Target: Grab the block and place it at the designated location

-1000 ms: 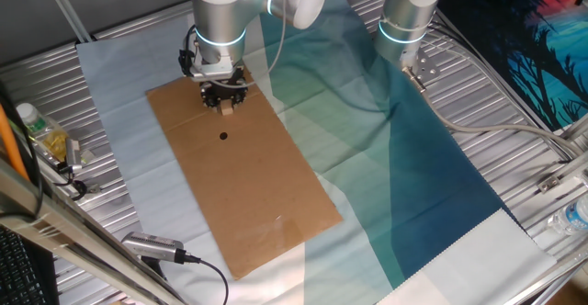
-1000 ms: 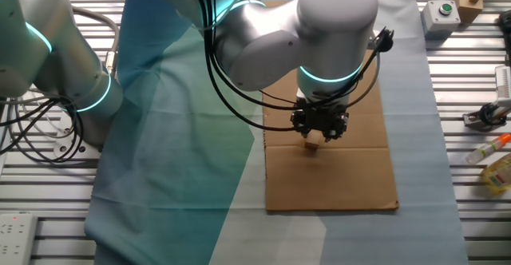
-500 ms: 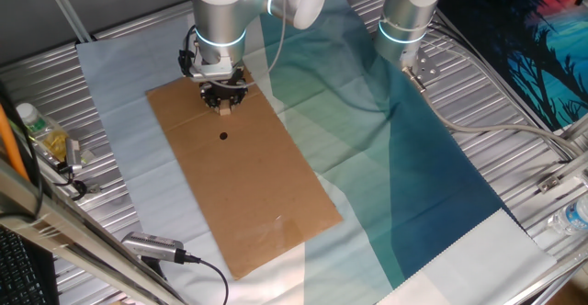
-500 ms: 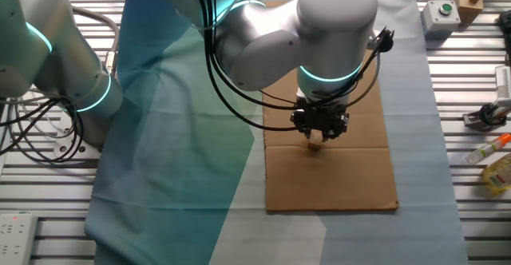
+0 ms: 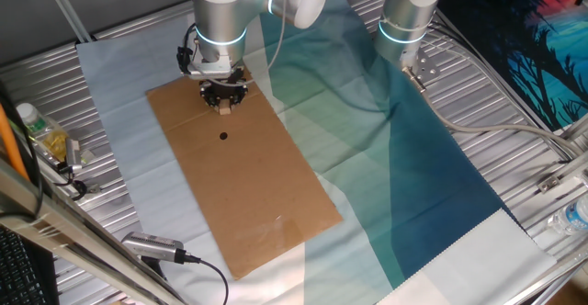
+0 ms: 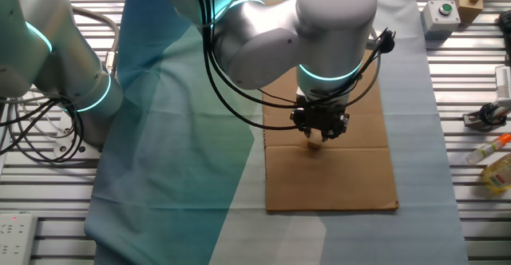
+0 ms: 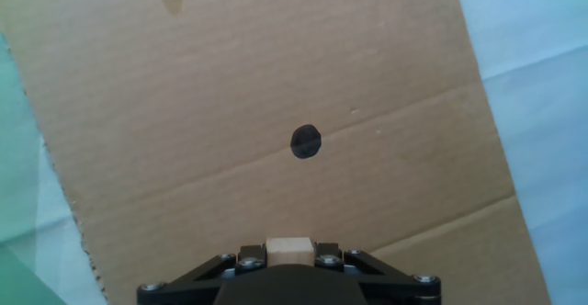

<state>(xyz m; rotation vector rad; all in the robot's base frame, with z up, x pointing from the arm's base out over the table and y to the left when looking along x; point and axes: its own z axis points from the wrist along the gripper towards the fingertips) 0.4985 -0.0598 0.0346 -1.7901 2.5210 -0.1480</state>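
Observation:
My gripper (image 5: 223,104) is shut on the block (image 5: 224,108), a tiny light-tan wooden cube, and holds it just above the brown cardboard (image 5: 266,195) near its far end. The block also shows between the jaws in the hand view (image 7: 289,247) and in the other fixed view (image 6: 315,144). The designated location, a small black dot (image 5: 223,137), lies on the cardboard a short way nearer the camera than the block. In the hand view the dot (image 7: 306,141) sits ahead of the gripper (image 7: 289,254), apart from it.
The cardboard lies on a pale blue and teal cloth (image 5: 404,186) over a slatted metal table. A second arm base (image 5: 404,20) stands at the back. A bottle (image 5: 41,135) and cables lie at the left edge. A button box (image 6: 441,11) and tools (image 6: 487,117) sit to the right.
Nothing visibly differs.

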